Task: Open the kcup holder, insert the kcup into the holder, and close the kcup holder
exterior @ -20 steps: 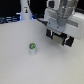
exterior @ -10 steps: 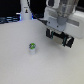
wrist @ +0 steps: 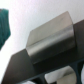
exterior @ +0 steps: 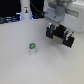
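The kcup (exterior: 33, 48), a tiny white pod with a green top, stands upright on the white table toward the exterior view's left. The black kcup holder (exterior: 61, 36) sits at the exterior view's right, well apart from the kcup. My gripper (exterior: 58, 25) hangs right over the holder's top, and its fingertips blend into the dark box. The wrist view is filled by a blurred grey metallic block (wrist: 50, 37) against a black surface (wrist: 20, 62), very close to the camera. The fingers cannot be made out, and nothing is seen held.
A tall white bottle-like object (exterior: 25, 11) stands at the back on the exterior view's left, before dark equipment. White table (exterior: 30, 67) stretches around the kcup. A teal patch (wrist: 4, 25) shows at the wrist view's edge.
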Controlling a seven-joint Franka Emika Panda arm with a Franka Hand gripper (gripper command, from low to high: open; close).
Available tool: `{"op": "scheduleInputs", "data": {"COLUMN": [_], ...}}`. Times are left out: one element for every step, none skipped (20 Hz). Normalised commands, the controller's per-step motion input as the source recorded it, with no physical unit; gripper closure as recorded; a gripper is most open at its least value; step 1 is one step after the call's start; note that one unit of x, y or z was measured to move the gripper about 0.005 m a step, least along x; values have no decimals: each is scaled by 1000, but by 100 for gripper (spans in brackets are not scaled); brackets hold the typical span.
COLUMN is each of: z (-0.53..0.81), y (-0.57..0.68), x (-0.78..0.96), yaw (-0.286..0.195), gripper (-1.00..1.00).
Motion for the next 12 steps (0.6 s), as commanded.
{"op": "scheduleInputs", "data": {"z": [208, 186, 127, 92, 44, 24, 7, 5, 0, -23, -2, -34], "y": [-318, -338, -354, -366, -383, -398, -415, -425, -434, -429, -436, -439], "x": [-35, -43, -50, -40, -35, -24, -30, -41, -76, -112, -94, -132], "yaw": [-307, -303, -301, -302, -301, -299, -295, -292, -286, -282, -283, -283], "gripper": [-100, -100, -100, -100, -100, -100, -100, -100, -100, -100, -100, -100]}}
